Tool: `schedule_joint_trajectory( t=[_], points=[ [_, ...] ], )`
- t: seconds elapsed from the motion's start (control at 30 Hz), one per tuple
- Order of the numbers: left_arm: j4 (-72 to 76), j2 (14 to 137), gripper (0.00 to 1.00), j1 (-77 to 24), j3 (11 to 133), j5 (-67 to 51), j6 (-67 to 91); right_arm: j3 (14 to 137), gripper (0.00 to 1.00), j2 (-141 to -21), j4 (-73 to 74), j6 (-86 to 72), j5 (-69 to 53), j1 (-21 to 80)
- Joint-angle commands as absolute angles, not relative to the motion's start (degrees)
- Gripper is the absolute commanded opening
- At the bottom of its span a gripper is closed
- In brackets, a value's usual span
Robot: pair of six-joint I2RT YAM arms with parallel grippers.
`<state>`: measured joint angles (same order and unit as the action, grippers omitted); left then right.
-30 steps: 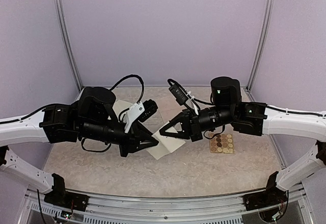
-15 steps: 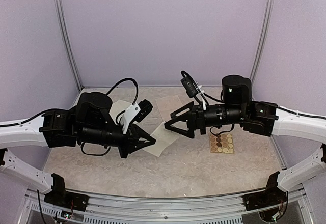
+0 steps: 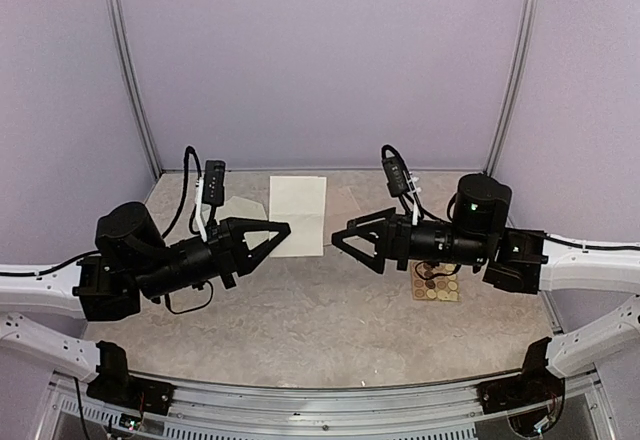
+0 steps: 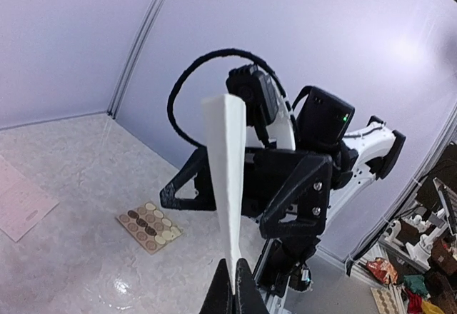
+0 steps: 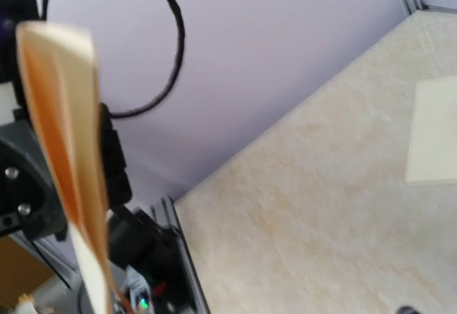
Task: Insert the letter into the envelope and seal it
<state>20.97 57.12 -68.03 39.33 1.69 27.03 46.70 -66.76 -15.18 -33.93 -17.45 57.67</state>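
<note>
My left gripper is shut on the left edge of the cream envelope and holds it up above the table. In the left wrist view the envelope stands edge-on, rising from the shut jaws. My right gripper is open just right of the envelope, apart from it, with one of its fingers showing behind the paper. The right wrist view has the blurred envelope edge-on at the left. I cannot tell whether the letter is inside.
A tan sheet of round stickers lies under the right arm, and the same sticker sheet shows in the left wrist view. A pinkish paper sheet lies on the table behind the envelope, a cream sheet at the left. Purple walls enclose the table.
The right gripper has opened, let go of the envelope and drawn back right. The left arm has swung back left and lifted the envelope from a low tilt to upright.
</note>
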Motion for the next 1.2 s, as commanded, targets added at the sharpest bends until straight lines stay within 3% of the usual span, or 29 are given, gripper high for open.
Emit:
schedule_joint_trajectory(
  t=[0.0,0.27,0.57,0.67,0.8,0.83,1.0,1.17],
  points=[
    [30.72,56.54,0.0,-68.39,39.64,4.05,27.84,45.76,0.97,-67.65,-29.28,-37.5,-15.0,60.19],
    [31.9,57.61,0.0,-68.39,40.63,0.67,28.38,50.86,0.91,-73.74,-36.1,-37.92,-22.54,60.72],
    [33.37,57.74,0.0,-68.4,39.82,-2.01,28.83,57.28,0.62,-78.48,-37.49,-37.87,-26.71,60.98],
    [33.36,57.68,0.0,-68.38,39.73,-2.15,28.83,57.74,0.47,-79.18,-39.0,-38.36,-27.68,61.08],
    [32.7,58.07,0.0,-68.41,39.94,-2.52,28.91,57.9,0.04,-79.45,-40.27,-38.85,-28.6,61.16],
    [32.37,58.21,0.0,-68.39,40.09,-2.61,28.92,57.92,0.0,-79.38,-39.94,-38.77,-28.4,61.13],
    [29.76,58.45,0.23,-68.39,41.54,-2.44,28.6,57.42,0.0,-78.37,-36.63,-37.01,-26.85,61.16],
    [29.09,58.02,0.27,-68.3,42.27,-1.93,28.05,57.7,0.0,-77.79,-32.62,-35.36,-27.54,61.12]
  ],
)
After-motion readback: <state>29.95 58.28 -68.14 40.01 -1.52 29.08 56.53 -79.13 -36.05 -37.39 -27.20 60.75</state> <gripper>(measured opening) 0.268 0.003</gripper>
